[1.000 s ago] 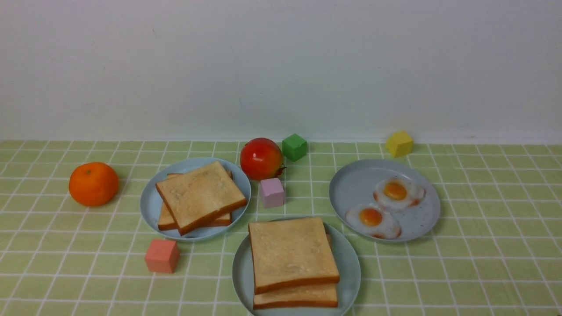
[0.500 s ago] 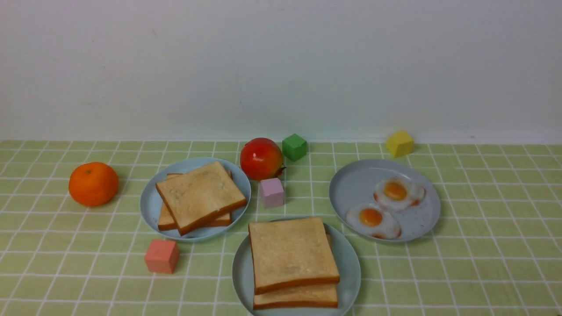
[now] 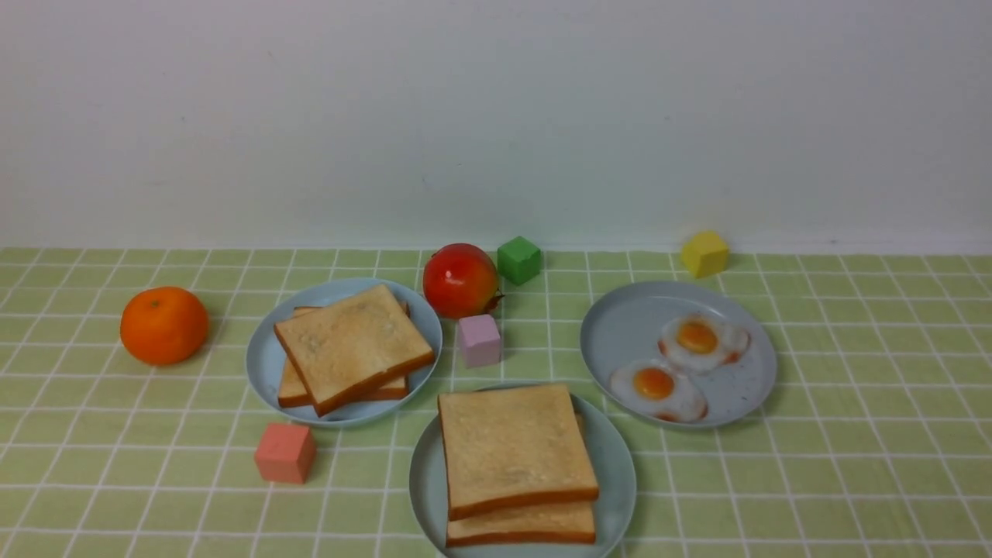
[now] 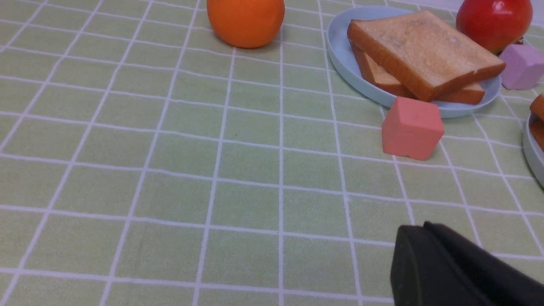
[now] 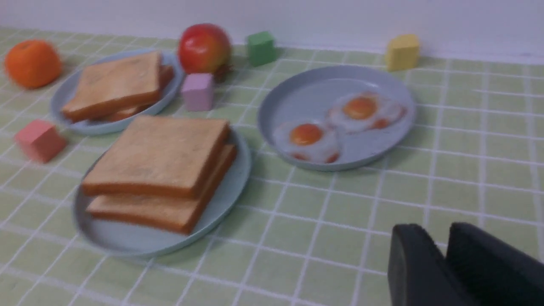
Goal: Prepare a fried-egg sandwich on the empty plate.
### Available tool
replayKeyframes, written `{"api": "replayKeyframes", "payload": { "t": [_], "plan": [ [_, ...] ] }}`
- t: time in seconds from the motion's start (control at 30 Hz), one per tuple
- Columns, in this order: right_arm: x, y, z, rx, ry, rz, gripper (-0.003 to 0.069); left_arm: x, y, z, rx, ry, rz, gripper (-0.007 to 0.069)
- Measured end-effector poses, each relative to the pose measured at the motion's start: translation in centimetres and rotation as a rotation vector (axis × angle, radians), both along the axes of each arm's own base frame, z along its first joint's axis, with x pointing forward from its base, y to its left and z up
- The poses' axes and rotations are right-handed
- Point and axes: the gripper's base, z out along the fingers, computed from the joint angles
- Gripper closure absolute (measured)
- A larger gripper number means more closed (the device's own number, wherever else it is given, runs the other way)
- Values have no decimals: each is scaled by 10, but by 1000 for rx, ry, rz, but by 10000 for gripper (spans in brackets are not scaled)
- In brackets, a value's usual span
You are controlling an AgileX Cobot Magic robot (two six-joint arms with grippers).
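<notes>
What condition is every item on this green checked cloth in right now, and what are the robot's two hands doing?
Nearest pale plate: holds two stacked toast slices.
Left blue-grey plate: two toast slices, top one askew.
Right blue-grey plate: two glossy fried eggs, flat, side by side.
Orange, red apple, four cubes: resting on cloth.
Left hand: shut, empty.
Right hand: slightly open, empty.

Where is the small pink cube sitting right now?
In the front view the small pink cube sits near the table's middle, just in front of the red apple, between the grey-blue plate of toast on the left and the grey-blue plate with two fried eggs on the right.
</notes>
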Motion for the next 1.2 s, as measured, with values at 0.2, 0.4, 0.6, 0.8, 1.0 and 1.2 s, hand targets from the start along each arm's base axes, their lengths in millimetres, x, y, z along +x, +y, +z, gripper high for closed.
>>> {"api": "replayKeyframes", "payload": {
  "t": [0.2,0.4,0.6,0.8,1.0,1.2],
  "plan": [
    [0,-10,-19,34,-46,-189,503,0,0,0,0,0,0,613],
    [-4,-11,-77,22,35,-214,501,0,0,0,0,-1,0,607],
    [-4,-10,-76,51,22,-211,496,0,0,0,-1,-5,0,603],
    [-3,-10,-76,52,18,-211,489,0,0,0,-1,-5,0,598],
    [-3,-10,-76,52,18,-211,482,0,0,0,-1,-5,1,594],
    [-3,-10,-76,52,18,-211,472,0,0,0,-1,-5,1,591]
  ]
}}
